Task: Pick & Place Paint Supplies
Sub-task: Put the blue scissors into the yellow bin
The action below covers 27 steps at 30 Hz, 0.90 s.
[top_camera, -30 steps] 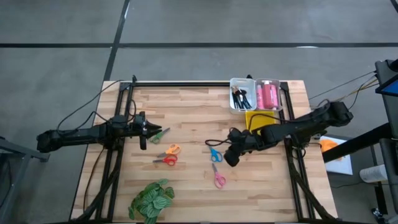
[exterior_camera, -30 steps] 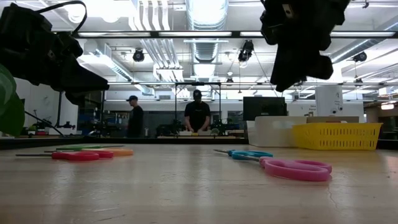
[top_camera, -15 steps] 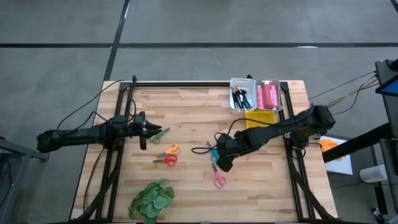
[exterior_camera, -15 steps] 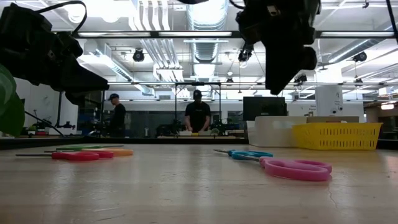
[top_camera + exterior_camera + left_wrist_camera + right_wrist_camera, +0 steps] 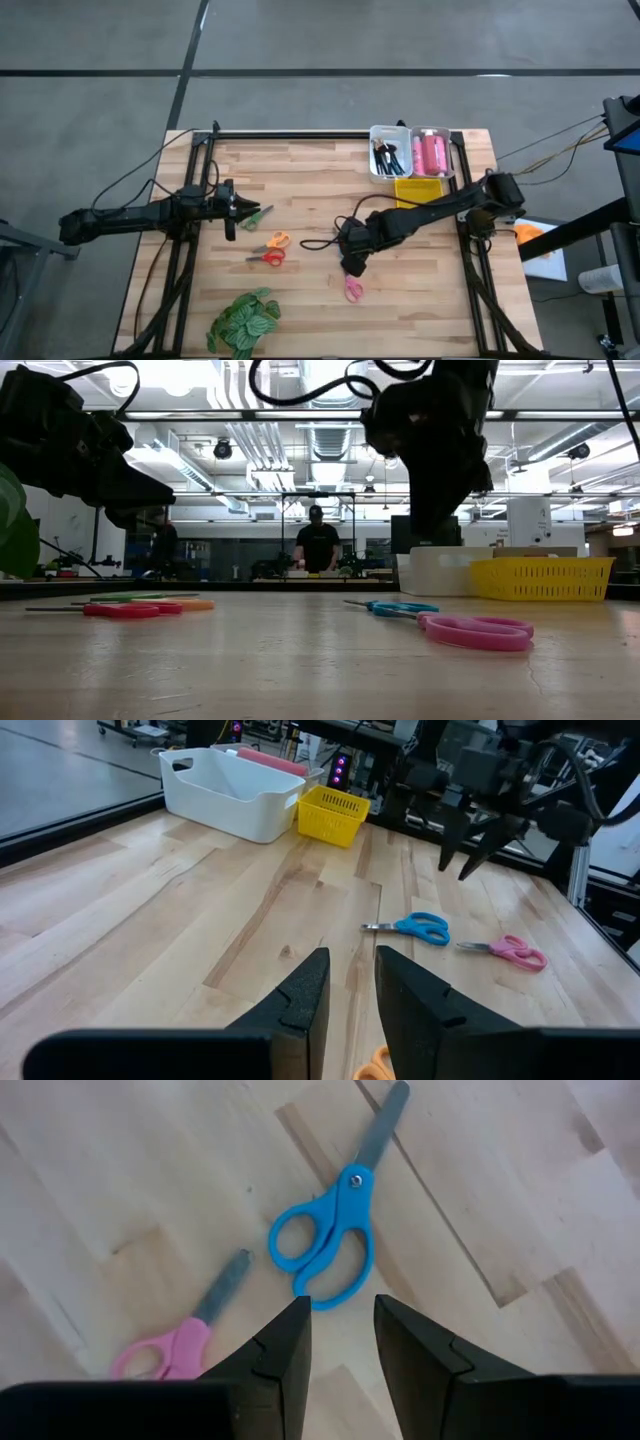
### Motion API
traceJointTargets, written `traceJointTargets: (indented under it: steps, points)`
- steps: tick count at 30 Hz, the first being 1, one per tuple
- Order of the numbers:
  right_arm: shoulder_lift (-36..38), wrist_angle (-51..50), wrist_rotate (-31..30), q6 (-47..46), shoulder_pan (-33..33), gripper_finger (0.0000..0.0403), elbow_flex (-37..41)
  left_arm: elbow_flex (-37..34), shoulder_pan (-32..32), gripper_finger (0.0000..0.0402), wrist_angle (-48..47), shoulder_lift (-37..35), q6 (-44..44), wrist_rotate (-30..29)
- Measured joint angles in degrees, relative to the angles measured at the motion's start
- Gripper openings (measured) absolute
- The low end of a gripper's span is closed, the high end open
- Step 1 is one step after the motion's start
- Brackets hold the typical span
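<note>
Reaching: the right end effector (image 5: 351, 262) hangs over the middle of the tabletop (image 5: 300, 300), directly above the blue scissors (image 5: 332, 1255); judged from this, the step in hand is the approach to pick them up.
Right end effector state: fingers apart with a narrow gap, nothing between them; the blue handles lie just past the fingertips in the right wrist view.
Blue scissors: flat on the wood, blades pointing away from the handles, untouched.
Pink scissors (image 5: 352, 289): flat on the tabletop, just beside the blue pair, toward the near edge.
Left end effector (image 5: 350, 988): fingers slightly apart and empty, waiting above the left side of the tabletop, near the green scissors (image 5: 255, 215).
Other scissors: orange scissors (image 5: 278, 240) and red scissors (image 5: 270, 257) lie close together, left of centre.
Already stowed: dark brushes (image 5: 386, 156) sit in the white bin (image 5: 372, 150) and pink tubes in a separate bin beside it at the far right edge; a yellow basket (image 5: 404, 188) stands just beside it.
Next move calls for: lowering straight down so the fingers straddle the blue handles or pivot, closing, then lifting toward the containers.
Risk: the thin, flat scissors may slide instead of being gripped.
</note>
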<state>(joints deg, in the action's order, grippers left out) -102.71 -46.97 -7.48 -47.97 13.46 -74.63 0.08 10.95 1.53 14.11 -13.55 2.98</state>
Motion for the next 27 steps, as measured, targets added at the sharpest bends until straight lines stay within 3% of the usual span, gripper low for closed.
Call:
traceJointTargets:
  steps: [19,27]
  points:
    - [-10.11,4.63,0.43,3.15,-1.93,0.0111,0.29,0.0,0.0,0.0087,0.01,-0.02,0.01,0.0]
    - [-10.39,5.19,0.49,3.01,-2.24,0.0111,0.66,0.0,0.01,0.0087,-0.01,0.0,0.0,0.0]
